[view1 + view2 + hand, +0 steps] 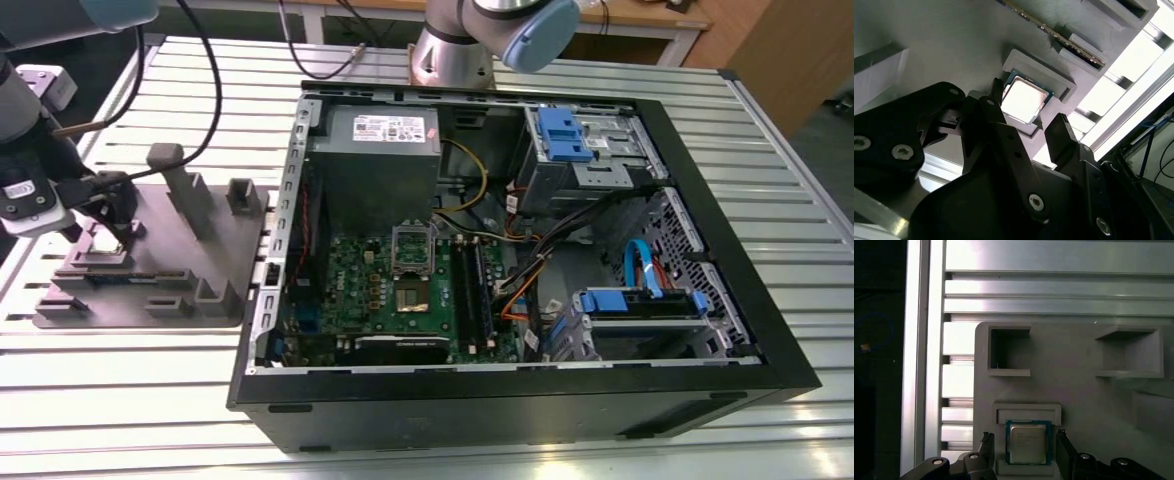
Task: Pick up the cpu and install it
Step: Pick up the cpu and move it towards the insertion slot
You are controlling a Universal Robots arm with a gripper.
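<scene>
Shiny metal cpu [1027,443], matt plastic tray [1079,390]

Exterior view, twelve o'clock: the arm base [451,55] is showing as a silver-grey metal cylinder, and the joint above it is wearing a pale blue round cap [541,35]. At nine o'clock the wrist [27,130] is reading dark grey, with a white labelled block [27,195] fixed low on it. Thin black cables [200,80] are looping off toward it. The gripper [118,228] is showing matt black. In the second wrist view its fingers [1004,135] are appearing as angular black links, and silver hex-socket screws [1036,202] are dotting them.
</scene>
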